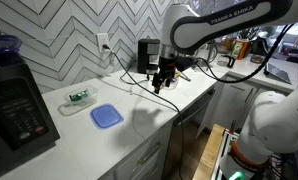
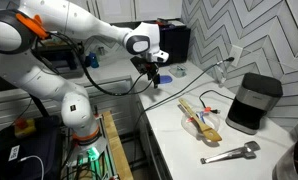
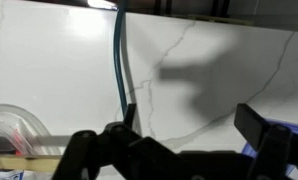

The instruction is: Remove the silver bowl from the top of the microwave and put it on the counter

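The black microwave [image 1: 14, 108] stands at the left end of the white counter [image 1: 139, 128]. A dark blue-purple bowl [image 1: 3, 45] sits on top of it. I cannot see the silver bowl in any view. My gripper [image 1: 164, 82] hangs over the far part of the counter, well away from the microwave, and it also shows in an exterior view [image 2: 152, 76]. In the wrist view the gripper [image 3: 192, 125] is open and empty, with bare counter [image 3: 209, 60] below it.
A flat blue square lid [image 1: 106, 116] and a clear container [image 1: 77, 98] lie between my gripper and the microwave. A black appliance [image 2: 254, 100], wooden utensils [image 2: 199, 118] and metal tongs [image 2: 229, 153] are on the counter. A blue cable [image 3: 119, 60] hangs beside the jaws.
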Controlling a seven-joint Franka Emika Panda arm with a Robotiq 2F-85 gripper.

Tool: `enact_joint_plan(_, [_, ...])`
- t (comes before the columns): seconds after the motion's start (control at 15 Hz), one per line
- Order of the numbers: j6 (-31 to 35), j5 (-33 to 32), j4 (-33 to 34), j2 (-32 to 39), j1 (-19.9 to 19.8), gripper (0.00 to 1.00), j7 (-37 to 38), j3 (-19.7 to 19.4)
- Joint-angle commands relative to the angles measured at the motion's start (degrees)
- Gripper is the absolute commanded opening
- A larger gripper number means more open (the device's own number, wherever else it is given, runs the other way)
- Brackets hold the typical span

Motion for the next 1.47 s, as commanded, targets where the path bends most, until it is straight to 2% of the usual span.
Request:
enact_joint_plan(0.0, [-0.14, -0.06, 0.10, 0.03, 0.07, 1.00, 0.02, -0.08])
enact_joint_plan(0.93, [-0.14, -0.06, 0.10, 0.05, 0.07, 1.00, 0.02, -0.08])
enact_joint_plan(1.0, [1.51, 0.47, 0.78, 0.92, 0.53, 1.00, -0.43, -0.02])
enact_joint_plan(1.2, [10.22, 4.40, 6.04, 4.43, 3.11, 1.00, -2.23, -0.07])
enact_joint_plan(1.4, [14.55, 10.40, 16.30, 9.77, 6.77, 1.00, -3.47, -0.03])
